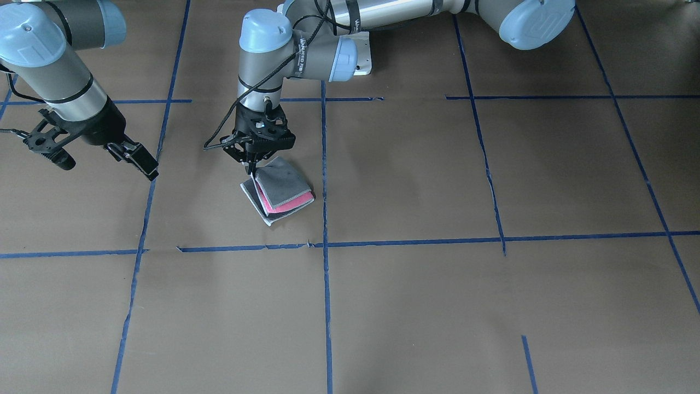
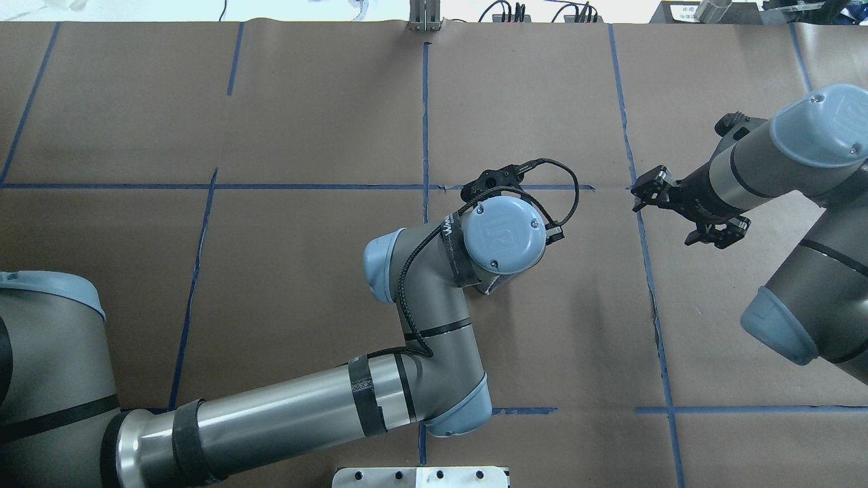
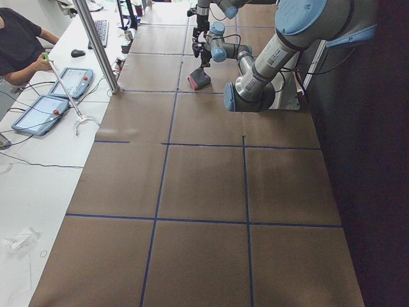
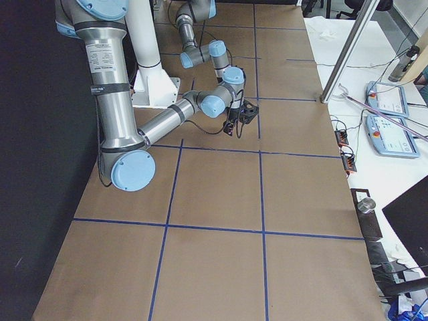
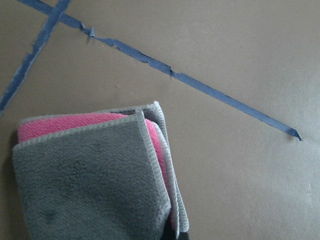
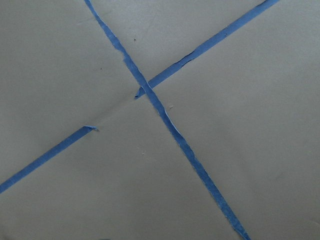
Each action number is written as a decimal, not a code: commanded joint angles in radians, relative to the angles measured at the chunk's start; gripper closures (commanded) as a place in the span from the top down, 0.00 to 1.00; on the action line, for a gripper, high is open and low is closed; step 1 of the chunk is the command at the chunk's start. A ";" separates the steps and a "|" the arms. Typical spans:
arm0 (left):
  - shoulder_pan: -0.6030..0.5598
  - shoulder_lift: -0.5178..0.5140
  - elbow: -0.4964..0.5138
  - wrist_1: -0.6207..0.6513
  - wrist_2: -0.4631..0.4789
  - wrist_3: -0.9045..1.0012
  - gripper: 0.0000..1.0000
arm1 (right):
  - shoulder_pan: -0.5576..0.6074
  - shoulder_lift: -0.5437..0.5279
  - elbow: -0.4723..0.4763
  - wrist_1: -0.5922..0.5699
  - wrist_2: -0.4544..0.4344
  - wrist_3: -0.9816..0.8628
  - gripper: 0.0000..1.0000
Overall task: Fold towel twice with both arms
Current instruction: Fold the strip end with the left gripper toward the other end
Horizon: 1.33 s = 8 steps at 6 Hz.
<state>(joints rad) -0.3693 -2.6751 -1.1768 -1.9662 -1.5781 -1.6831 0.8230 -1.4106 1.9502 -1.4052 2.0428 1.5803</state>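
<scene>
The towel (image 1: pixel 280 190) lies folded into a small square on the brown table, grey face up, with a pink layer showing at its edge. It fills the lower left of the left wrist view (image 5: pixel 90 180). My left gripper (image 1: pixel 253 171) points down at a slant at the towel's corner nearest the robot; its fingers look shut on the top grey layer there. In the overhead view the left wrist (image 2: pixel 505 234) hides nearly all of the towel. My right gripper (image 1: pixel 146 167) hangs above bare table well to the side of the towel, is wide open, and holds nothing.
Blue tape lines (image 1: pixel 324 164) divide the brown paper table cover into squares; one runs just beside the towel. The right wrist view shows only a crossing of tape lines (image 6: pixel 145 90). An operator (image 3: pixel 19 45) sits at a side desk with tablets.
</scene>
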 commanded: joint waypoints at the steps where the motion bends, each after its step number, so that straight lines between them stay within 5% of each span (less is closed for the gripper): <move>1: -0.005 -0.023 0.016 -0.020 0.013 0.023 1.00 | 0.002 -0.028 0.016 0.002 -0.004 0.000 1.00; 4: -0.058 0.142 -0.220 -0.003 0.010 0.026 1.00 | 0.004 -0.042 0.041 0.002 -0.004 0.000 1.00; 6: -0.103 0.295 -0.356 0.044 -0.002 0.215 1.00 | 0.013 -0.064 0.056 0.000 0.000 -0.061 1.00; 8: -0.222 0.471 -0.461 0.047 -0.187 0.415 1.00 | 0.060 -0.083 0.053 -0.003 0.023 -0.179 1.00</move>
<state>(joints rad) -0.5332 -2.2951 -1.5777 -1.9218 -1.6796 -1.3684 0.8593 -1.4850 2.0053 -1.4067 2.0513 1.4558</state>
